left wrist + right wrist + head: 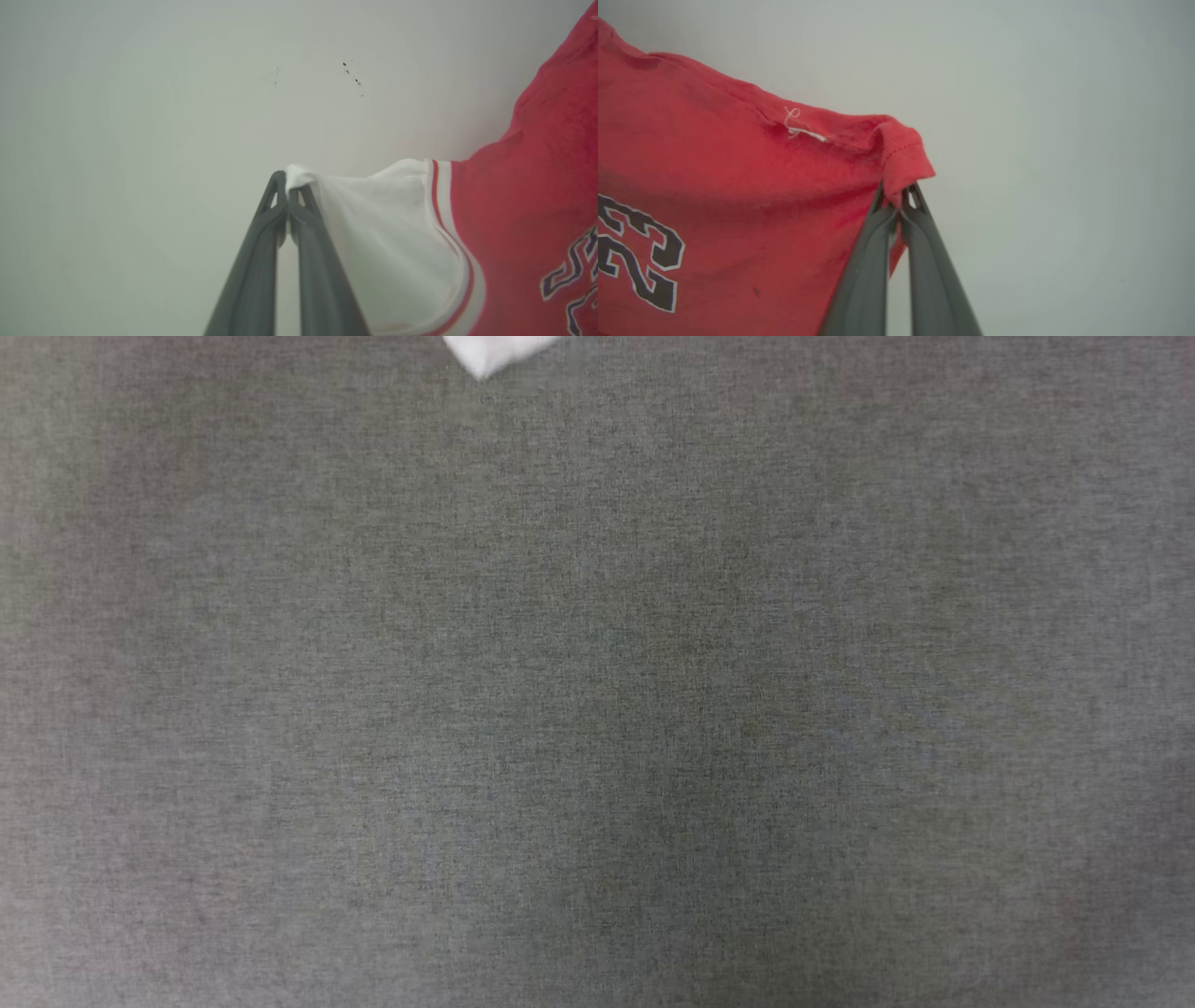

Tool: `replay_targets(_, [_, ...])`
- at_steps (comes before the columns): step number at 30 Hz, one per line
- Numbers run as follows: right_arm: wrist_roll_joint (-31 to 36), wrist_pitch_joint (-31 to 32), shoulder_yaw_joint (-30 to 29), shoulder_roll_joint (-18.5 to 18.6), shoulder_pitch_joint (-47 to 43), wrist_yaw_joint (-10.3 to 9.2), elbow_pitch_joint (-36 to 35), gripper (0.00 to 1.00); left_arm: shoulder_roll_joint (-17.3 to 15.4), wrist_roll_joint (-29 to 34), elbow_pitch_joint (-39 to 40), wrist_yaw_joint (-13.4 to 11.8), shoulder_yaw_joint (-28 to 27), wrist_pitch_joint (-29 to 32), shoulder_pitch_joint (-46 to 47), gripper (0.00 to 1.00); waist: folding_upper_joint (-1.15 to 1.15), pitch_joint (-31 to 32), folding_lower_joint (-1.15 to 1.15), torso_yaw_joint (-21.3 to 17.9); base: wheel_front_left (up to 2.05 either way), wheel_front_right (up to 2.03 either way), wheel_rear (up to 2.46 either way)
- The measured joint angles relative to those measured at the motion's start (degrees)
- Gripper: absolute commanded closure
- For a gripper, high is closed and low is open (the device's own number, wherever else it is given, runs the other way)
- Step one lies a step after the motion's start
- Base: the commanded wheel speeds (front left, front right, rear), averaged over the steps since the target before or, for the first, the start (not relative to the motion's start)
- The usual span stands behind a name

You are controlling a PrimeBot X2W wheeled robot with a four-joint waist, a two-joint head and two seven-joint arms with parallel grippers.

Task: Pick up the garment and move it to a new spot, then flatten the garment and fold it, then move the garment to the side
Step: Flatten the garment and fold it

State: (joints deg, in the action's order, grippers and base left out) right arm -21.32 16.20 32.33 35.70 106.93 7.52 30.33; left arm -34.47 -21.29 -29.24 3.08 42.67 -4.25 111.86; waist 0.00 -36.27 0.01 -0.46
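jersey (528, 196): up in the air, spread between both grippers
left gripper (287, 189): pinched tight on the white sleeve (387, 224) tip
right gripper (898, 198): clamped on a red hem corner (903, 154)
next move: long axis runs gripper to gripper, so i'd guess both arms lower together onto the grey cloth (597, 709)

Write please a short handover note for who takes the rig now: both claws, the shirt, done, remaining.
Left claw: shut on the white sleeve tip.
Right claw: shut on a red stitched corner of the garment.
Garment: seems held up between both claws; a white bit shows at the head view's top edge, beyond the grey cloth surface.
Done: pickup. Left: set down at new spot, flatten, fold, move aside.
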Motion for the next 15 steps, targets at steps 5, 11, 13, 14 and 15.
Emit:
replay_targets(5, [0.2,-2.6,1.0,-1.6,3.9,0.00,4.5,1.00,1.0,0.2,-4.6,0.9,-0.1,-2.3,3.2,1.00,0.00,-0.9,0.00,0.2,0.00,0.00,0.00])
replay_targets(11, [-0.7,-5.4,4.9,-2.2,4.7,0.00,9.2,1.00,2.1,-0.6,-8.7,2.0,0.7,-4.5,3.9,1.00,0.00,-2.1,0.00,0.6,0.00,0.00,0.00])
replay_targets(13, [-1.7,-6.1,6.6,-2.9,3.9,0.00,10.7,1.00,2.5,-1.3,-10.1,2.4,1.1,-5.1,3.0,1.00,0.00,-2.4,0.00,0.7,0.00,0.00,0.00])
replay_targets(14, [-2.1,-6.8,7.2,-3.2,3.2,0.00,11.3,1.00,2.5,-1.5,-10.7,2.5,1.3,-5.5,2.2,1.00,0.00,-2.4,0.00,0.8,0.00,0.00,0.00])
replay_targets(15, [-2.7,-7.2,7.8,-3.6,2.2,0.00,12.1,1.00,2.4,-1.7,-11.5,2.5,1.5,-5.7,1.2,1.00,0.00,-2.4,0.00,0.7,0.00,0.00,0.00])
